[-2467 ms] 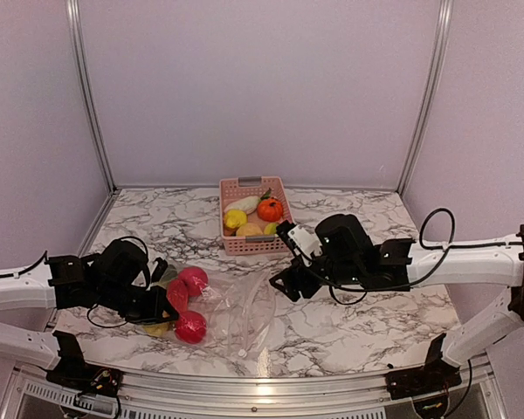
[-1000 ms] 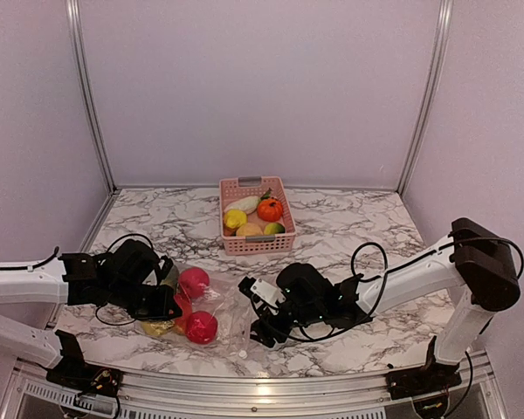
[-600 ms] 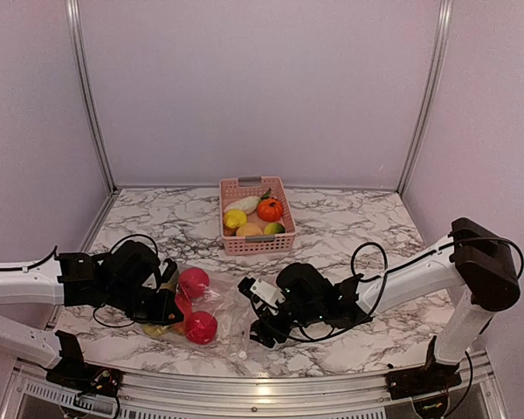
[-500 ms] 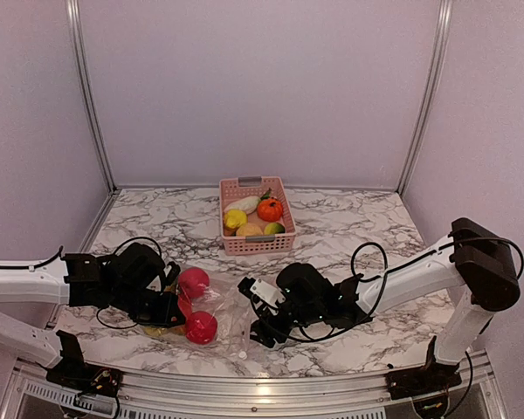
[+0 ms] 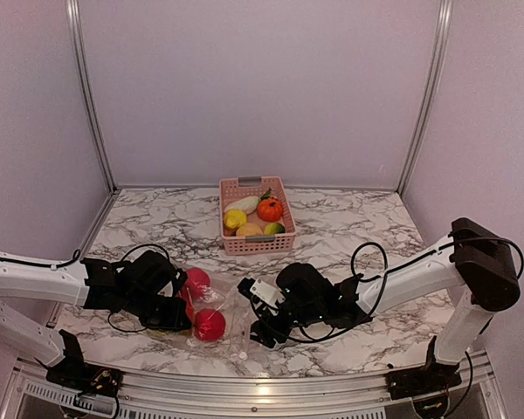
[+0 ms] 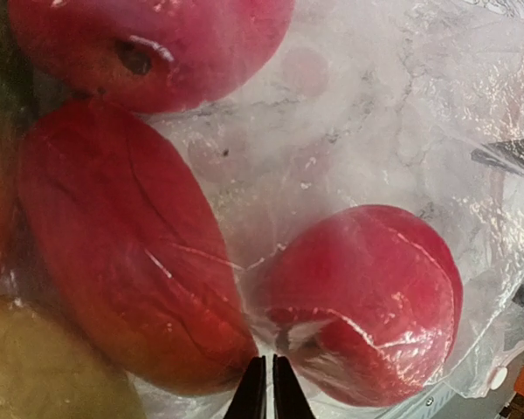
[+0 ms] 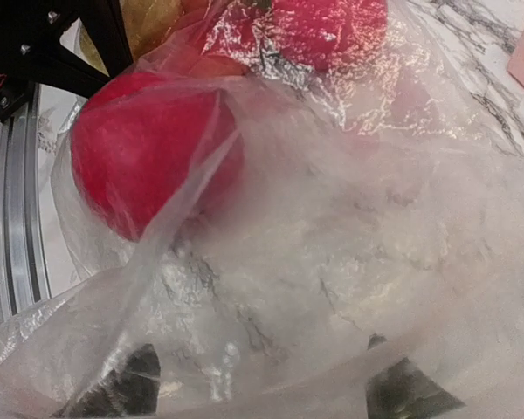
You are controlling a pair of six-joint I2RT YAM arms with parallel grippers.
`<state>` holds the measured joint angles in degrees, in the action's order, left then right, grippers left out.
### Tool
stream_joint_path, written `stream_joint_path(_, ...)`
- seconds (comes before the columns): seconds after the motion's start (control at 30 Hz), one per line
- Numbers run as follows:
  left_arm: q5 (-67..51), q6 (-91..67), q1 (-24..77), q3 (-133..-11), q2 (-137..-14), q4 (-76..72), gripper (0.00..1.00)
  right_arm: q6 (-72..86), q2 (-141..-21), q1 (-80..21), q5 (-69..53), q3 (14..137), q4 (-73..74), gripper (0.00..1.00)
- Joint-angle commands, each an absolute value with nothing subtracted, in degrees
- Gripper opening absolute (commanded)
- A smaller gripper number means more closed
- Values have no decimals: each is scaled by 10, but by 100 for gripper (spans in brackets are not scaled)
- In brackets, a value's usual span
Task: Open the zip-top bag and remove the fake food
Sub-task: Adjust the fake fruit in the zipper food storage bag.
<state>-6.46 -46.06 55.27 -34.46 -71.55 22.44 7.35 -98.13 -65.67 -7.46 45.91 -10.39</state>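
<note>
My left gripper (image 6: 262, 397) is cut off at the frame's edge. Only its tips show, pressed together on a pucker of the bag (image 6: 402, 131). Just ahead of them, inside the film, lies the food (image 6: 367, 297). One round red piece sits to the tips' right, a longer red one to their left and another red one beyond. Something yellowish is half out of view at the far left. My right gripper (image 7: 258, 393) is spread wide. Its fingers (image 7: 113, 384) are only dark blurs behind crumpled film, so I cannot tell whether they touch it. Far beyond both hands, a pink basket (image 5: 255, 245) holds more food, too small to sort.
</note>
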Motion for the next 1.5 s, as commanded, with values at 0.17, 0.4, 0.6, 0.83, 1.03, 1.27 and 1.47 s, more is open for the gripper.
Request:
stream_joint_path(0.17, -60, -455, 555, -348, -773, 162, 5, 53, -984, -663, -75, 482, -110, 80)
stream_joint_path(0.4, -43, -437, 555, -381, -733, 228, 5, 45, -975, -663, -60, 477, -123, 81)
stream_joint_path(0.6, -70, -419, 557, -397, -690, 263, 5, 41, -983, -663, -60, 482, -124, 82)
stream_joint_path(0.83, -98, -417, 568, -413, -704, 246, 5, 42, -989, -663, -62, 489, -122, 82)
stream_joint_path(1.03, -90, -422, 573, -409, -733, 226, 5, 38, -991, -663, -63, 487, -125, 83)
stream_joint_path(1.27, -82, -439, 573, -388, -766, 165, 5, 19, -1017, -666, -60, 503, -134, 85)
stream_joint_path(1.47, -79, -448, 573, -386, -797, 127, 5, 5, -1043, -675, -45, 529, -136, 86)
